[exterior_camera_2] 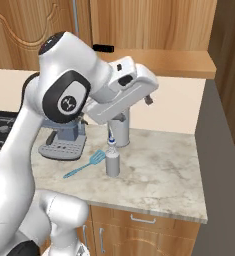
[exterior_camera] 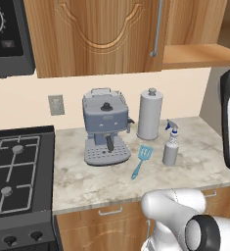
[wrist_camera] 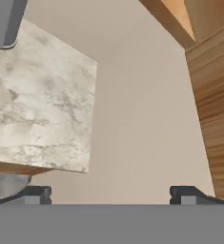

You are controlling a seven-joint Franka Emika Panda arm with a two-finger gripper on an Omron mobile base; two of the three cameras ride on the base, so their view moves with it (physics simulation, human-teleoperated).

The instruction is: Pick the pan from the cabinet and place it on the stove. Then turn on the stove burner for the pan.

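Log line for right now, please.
gripper: open, empty | cabinet: door open | pan: not picked yet | stove: bare

Warm brown carved cabinet (exterior_camera: 94, 34), black stove (exterior_camera: 18, 171), beige-veined marble counter (exterior_camera: 195, 162), blue spatula (exterior_camera: 142, 160).

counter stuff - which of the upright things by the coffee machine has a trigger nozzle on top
The spray bottle, the small grey one standing right of the blue spatula. The taller paper towel holder behind it has only a round knob on top.

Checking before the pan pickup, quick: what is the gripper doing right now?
Gripper: open, jaws spread wide, holding nothing, pointed at the beige wall past the marble counter edge.
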